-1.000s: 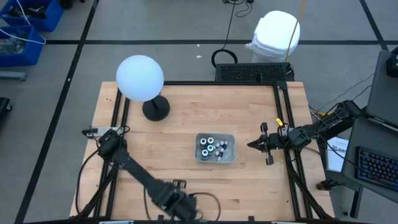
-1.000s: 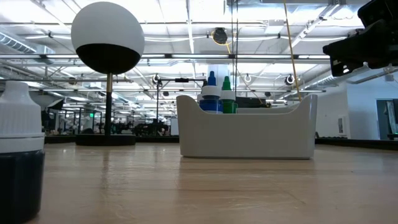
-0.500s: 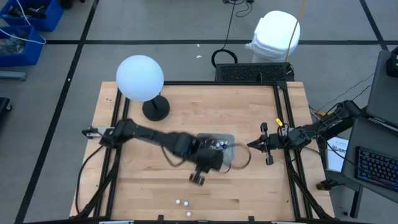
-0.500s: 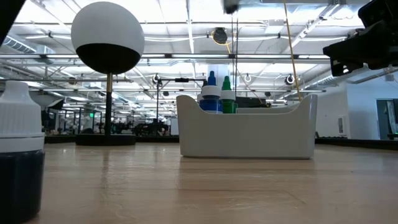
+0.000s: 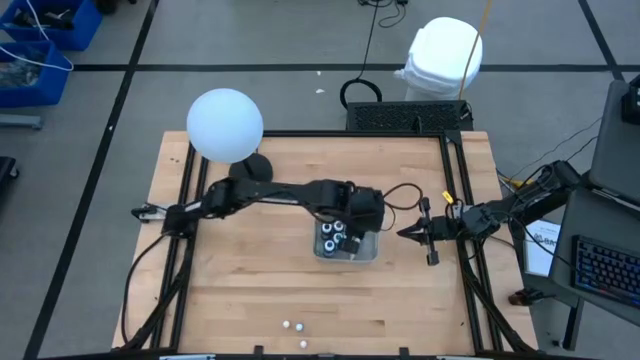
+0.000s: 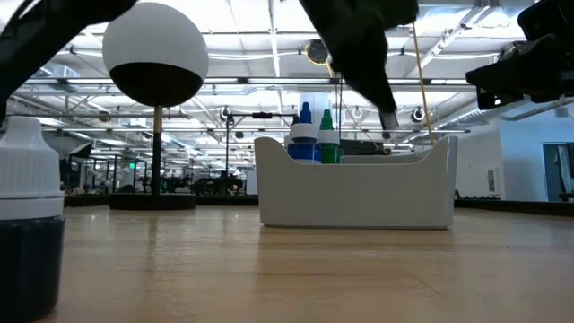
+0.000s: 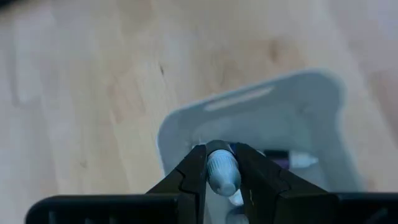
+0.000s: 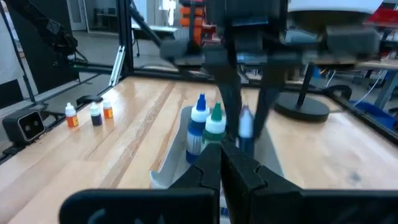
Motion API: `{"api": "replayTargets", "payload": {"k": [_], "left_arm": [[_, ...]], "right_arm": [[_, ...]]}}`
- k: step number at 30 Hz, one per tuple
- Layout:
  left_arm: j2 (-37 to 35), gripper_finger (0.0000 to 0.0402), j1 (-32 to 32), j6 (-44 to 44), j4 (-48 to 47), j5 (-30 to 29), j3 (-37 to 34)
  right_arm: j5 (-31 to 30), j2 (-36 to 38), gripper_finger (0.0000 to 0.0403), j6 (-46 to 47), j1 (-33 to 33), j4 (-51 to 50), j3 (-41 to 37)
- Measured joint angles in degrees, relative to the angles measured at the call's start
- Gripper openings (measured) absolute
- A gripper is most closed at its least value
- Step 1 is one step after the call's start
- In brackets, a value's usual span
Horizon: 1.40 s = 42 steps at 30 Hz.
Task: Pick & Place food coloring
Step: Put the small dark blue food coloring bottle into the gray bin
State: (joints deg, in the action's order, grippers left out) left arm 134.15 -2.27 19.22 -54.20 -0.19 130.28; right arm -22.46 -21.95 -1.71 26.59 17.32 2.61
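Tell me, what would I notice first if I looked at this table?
Probably the left gripper, stretched to the middle of the table and pinching a little food coloring bottle above the clear tray that already holds other bottles. Next, the big white ball lamp at the table's far left corner. Three small bottles stand near the front edge.

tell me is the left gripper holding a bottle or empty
Holding one. The left gripper is shut on a small bottle, above the tray.
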Motion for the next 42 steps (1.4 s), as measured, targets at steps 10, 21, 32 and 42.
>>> {"api": "replayTargets", "payload": {"k": [10, 21, 32, 42], "left_arm": [[5.84, 0.0076, 0.88, 1.93, 2.52, -1.61, -0.02], [8.31, 0.0076, 1.15, 0.71, 4.80, -0.85, -0.04], [8.39, 0.0077, 1.87, -0.85, 4.36, -0.89, -0.04], [8.31, 0.0135, 2.13, -2.32, 4.62, -2.72, -0.02]], "right_arm": [[0.07, -0.58, 0.0000, 1.47, 0.01, -2.31, 0.00], [0.09, -0.60, 0.0000, 1.02, 0.01, -3.03, 0.00], [0.11, -0.58, 0.0000, 1.04, 0.02, -2.56, 0.00], [0.25, -0.58, 0.0000, 1.67, 0.02, -2.58, 0.00]]}}
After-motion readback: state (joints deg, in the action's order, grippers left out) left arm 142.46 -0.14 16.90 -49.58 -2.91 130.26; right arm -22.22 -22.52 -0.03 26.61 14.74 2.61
